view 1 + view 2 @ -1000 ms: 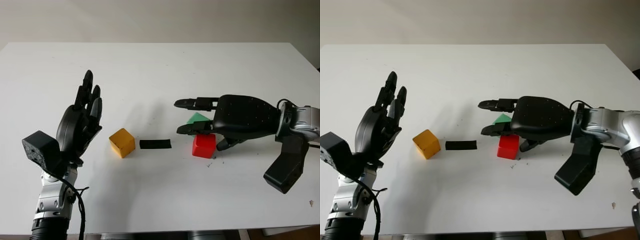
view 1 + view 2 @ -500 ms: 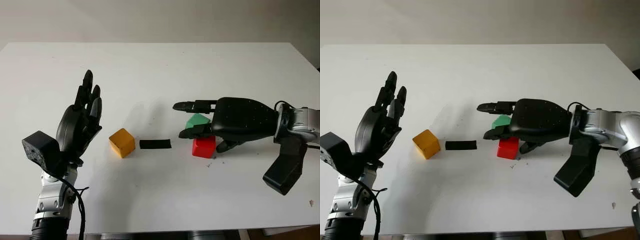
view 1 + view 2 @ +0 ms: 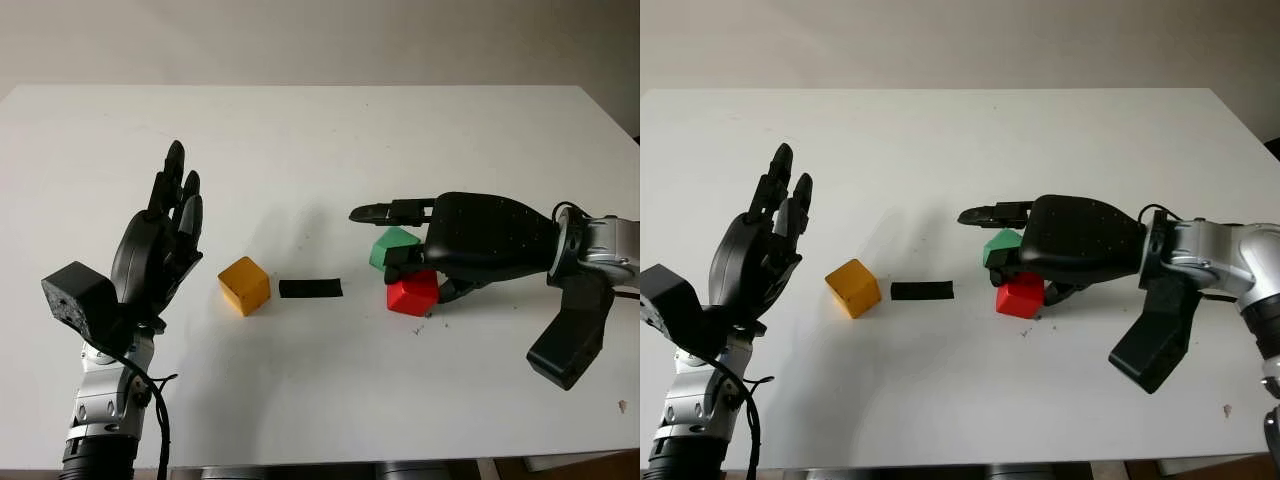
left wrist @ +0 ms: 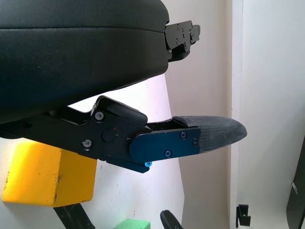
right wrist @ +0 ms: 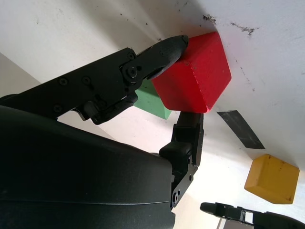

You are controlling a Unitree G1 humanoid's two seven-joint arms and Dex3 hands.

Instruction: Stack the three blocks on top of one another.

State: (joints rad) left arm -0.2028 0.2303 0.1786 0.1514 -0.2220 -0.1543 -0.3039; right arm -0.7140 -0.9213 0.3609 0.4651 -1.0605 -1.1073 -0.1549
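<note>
Since the earlier frame the red block [image 3: 412, 293] had tilted and the green block [image 3: 392, 249] had shifted slightly as the right hand [image 3: 440, 250] closed.

Head views: the right hand lay over both blocks at the table's [image 3: 320, 150] centre-right, fingers curled on the red block, which appeared tipped off flat. The green block sat just behind, touching it. The yellow block [image 3: 244, 285] stood apart to the left, beside a black strip [image 3: 310, 288]. The left hand [image 3: 160, 245] was held open and raised, idle, at the left.

Left wrist view: the yellow block [image 4: 43, 176] lay beyond the open hand.

Right wrist view: a fingertip [image 5: 171, 47] and an opposing finger pinched the red block [image 5: 193, 76], presumably for lifting.
</note>
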